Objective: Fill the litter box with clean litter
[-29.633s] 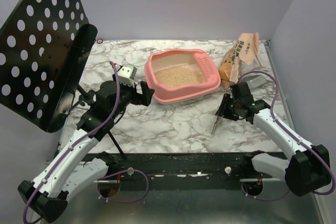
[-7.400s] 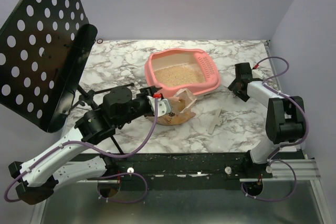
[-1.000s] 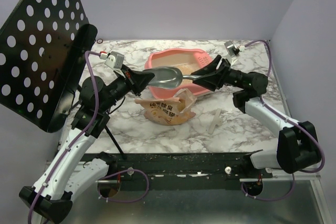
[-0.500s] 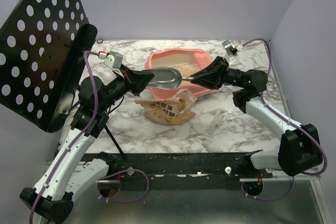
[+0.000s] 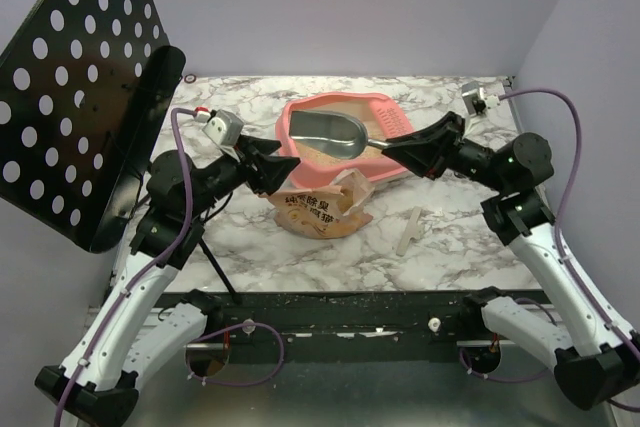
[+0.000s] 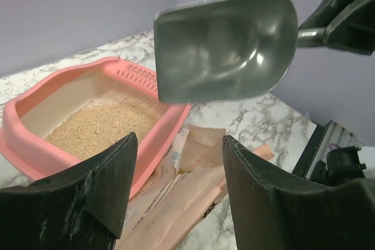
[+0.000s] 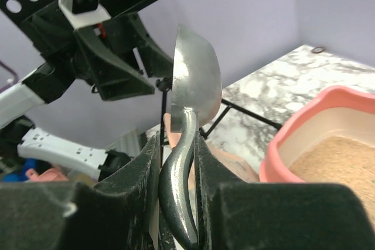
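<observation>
Seen from above, the pink litter box (image 5: 340,99) sits mid-counter (image 5: 240,237), with a crumpled tan paper bag (image 5: 318,211) lying just before its near wall. The right fingers (image 5: 400,152) pinch the handle of the metal scoop (image 5: 335,134), whose bowl hangs over the box. Half a second ago it was lower and further left, at the near-left rim, and the right arm reached further in. The left fingers (image 5: 270,157), spread and holding nothing, are still up by that rim, above the bag. The left wrist view adds what the overhead hides: the scoop's hollow faces this camera and is empty, and the clean litter (image 6: 102,124) lies as a shallow tan layer on the box floor. The right wrist view shows the scoop edge-on — handle clamped between the two fingers, bowl standing upright — with the box and its litter at lower right.
</observation>
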### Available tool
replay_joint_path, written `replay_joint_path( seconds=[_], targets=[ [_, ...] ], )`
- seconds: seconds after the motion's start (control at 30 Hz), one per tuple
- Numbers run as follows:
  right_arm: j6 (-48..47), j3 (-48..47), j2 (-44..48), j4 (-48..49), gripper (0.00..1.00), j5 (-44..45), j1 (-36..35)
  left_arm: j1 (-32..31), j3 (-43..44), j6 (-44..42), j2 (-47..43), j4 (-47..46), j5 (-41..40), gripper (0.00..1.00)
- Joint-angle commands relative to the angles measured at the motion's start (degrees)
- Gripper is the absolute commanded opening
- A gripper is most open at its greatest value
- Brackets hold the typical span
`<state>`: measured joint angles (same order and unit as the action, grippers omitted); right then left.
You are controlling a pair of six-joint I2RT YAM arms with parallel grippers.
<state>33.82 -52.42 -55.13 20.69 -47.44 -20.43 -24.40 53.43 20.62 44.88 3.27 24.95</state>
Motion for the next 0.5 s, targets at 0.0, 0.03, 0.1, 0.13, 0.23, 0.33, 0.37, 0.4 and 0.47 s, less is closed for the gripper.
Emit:
replay_joint_path(
  seconds=[0.0, 0.03, 0.1, 0.13, 0.23, 0.33, 0.37, 0.4, 0.47],
  targets=[
    [-8.2, -5.6, 4.8, -22.1, 0.0, 11.9, -0.1, -0.2, -1.0, -9.4, -2.3, 5.9, 5.2, 0.68],
    [-9.1, -6.8, 5.1, -26.1, 0.0, 12.9, -0.1, -0.4, -1.4, -11.1, -2.6, 7.0, 5.7, 0.69],
    [-11.0, -8.7, 6.0, -32.1, 0.0, 14.5, -0.1, -1.1, -2.2, -14.9, -3.2, 9.2, 6.0, 0.71],
    [-11.7, -9.4, 6.6, -34.4, 0.0, 15.5, -0.1, -1.6, -2.6, -17.2, -3.5, 10.6, 5.8, 0.74],
    [-14.0, -10.7, 8.5, -41.2, 0.0, 18.1, -0.1, -5.6, -3.3, -26.0, -4.6, 15.3, 2.8, 0.77],
    [-16.2, -12.0, 9.3, -46.4, 0.0, 18.0, -0.1, -9.2, -3.7, -31.9, -4.7, 18.6, -0.9, 0.81],
    [-16.8, -12.3, 9.8, -47.8, 0.0, 18.1, -0.1, -9.9, -3.3, -33.1, -4.5, 19.6, -1.3, 0.82],
    [-17.4, -12.4, 10.4, -48.8, 0.0, 18.0, -0.1, -10.2, -3.1, -33.7, -4.1, 20.3, -1.6, 0.82],
    [-18.4, -12.3, 10.9, -50.6, 0.0, 17.9, -0.1, -10.8, -2.9, -34.6, -3.8, 20.7, -1.2, 0.84]
  ],
)
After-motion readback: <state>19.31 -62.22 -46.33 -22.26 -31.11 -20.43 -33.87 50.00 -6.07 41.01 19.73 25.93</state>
